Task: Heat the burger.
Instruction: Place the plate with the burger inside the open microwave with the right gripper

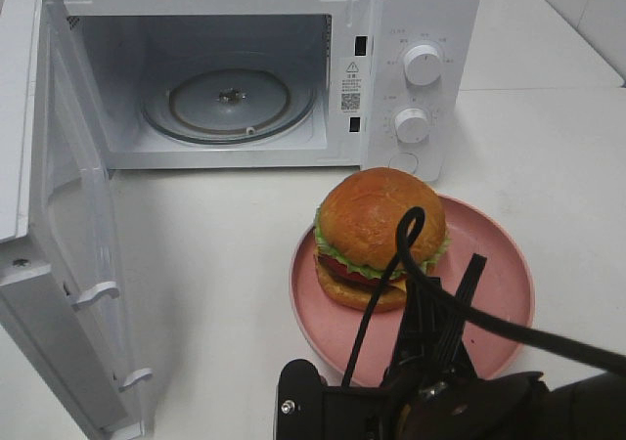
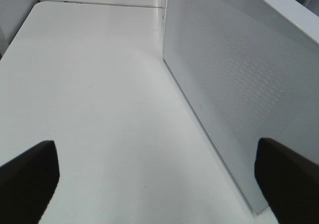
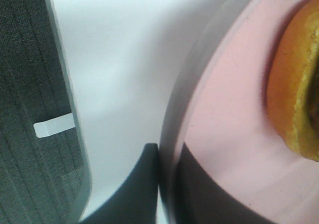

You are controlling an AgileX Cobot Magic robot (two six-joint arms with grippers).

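The burger [image 1: 381, 235], with a glossy brown bun, green lettuce and red tomato, sits on a round pink plate [image 1: 499, 284] in front of the microwave's control panel. From the near edge, my right gripper [image 1: 427, 337] is shut on the plate's near rim. In the right wrist view its dark fingers [image 3: 144, 184] pinch the plate rim [image 3: 224, 134] from both sides, and the burger's bun [image 3: 294, 99] lies just beyond. My left gripper [image 2: 157, 181] is open and empty over bare table beside the microwave door; it is out of the high view.
The white microwave [image 1: 411, 29] stands at the back with its door [image 1: 59, 244] swung fully open to the left, reaching the table's near edge. A glass turntable [image 1: 230, 98] lies inside. The door's perforated panel [image 2: 239, 84] is close to my left gripper.
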